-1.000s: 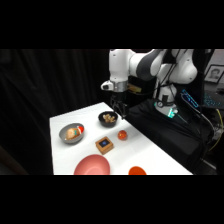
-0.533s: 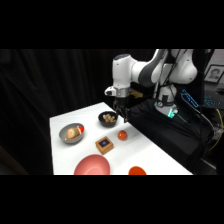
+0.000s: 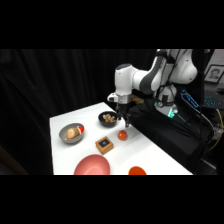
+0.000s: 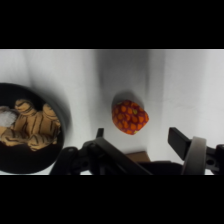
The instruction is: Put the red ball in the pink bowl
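- The red ball lay on the white table, near its right edge and about midway along it, touching nothing
- In the wrist view the red ball looked bumpy, sitting free on the surface just ahead of the fingers
- The gripper hung just above the ball, between it and the small black bowl
- The jaws stood wide apart, both fingers above and short of the ball, holding nothing
- The black bowl held pale brown pieces
- The pink bowl sat at the table's near edge, well apart from the ball
- A wooden block with a blue top lay between ball and pink bowl
- A grey metal bowl stood near the left edge
- An orange-red disc lay at the near edge
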Tool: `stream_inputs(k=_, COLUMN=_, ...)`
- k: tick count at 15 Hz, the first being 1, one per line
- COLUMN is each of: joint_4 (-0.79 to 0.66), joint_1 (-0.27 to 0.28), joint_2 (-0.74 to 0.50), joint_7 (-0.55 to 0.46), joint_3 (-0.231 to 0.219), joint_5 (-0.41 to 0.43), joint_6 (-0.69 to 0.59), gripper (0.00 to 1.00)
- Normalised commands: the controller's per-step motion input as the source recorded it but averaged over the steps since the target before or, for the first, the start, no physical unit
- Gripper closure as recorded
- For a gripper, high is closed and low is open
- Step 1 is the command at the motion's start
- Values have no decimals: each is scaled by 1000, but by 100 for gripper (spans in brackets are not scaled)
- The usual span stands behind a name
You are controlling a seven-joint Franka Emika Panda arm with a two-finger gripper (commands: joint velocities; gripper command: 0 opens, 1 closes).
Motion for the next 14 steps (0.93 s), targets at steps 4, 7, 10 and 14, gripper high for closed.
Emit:
stream_inputs(k=4, joint_4=41, joint_1=33, joint_2=209, joint_7=83, joint_3=25, joint_5=71, joint_6=291, gripper=0)
stream_inputs(k=7, joint_4=86, joint_1=24, joint_2=258, joint_7=99, joint_3=-1, joint_5=30, joint_6=276, gripper=0)
stream_inputs(k=10, joint_4=133, joint_1=63, joint_2=289, joint_7=183, joint_3=-43, joint_5=-68, joint_6=277, gripper=0)
stream_inputs(k=14, joint_4=184, joint_1=80, joint_2=277, joint_7=149, joint_3=-72, joint_5=-51, joint_6=193, gripper=0)
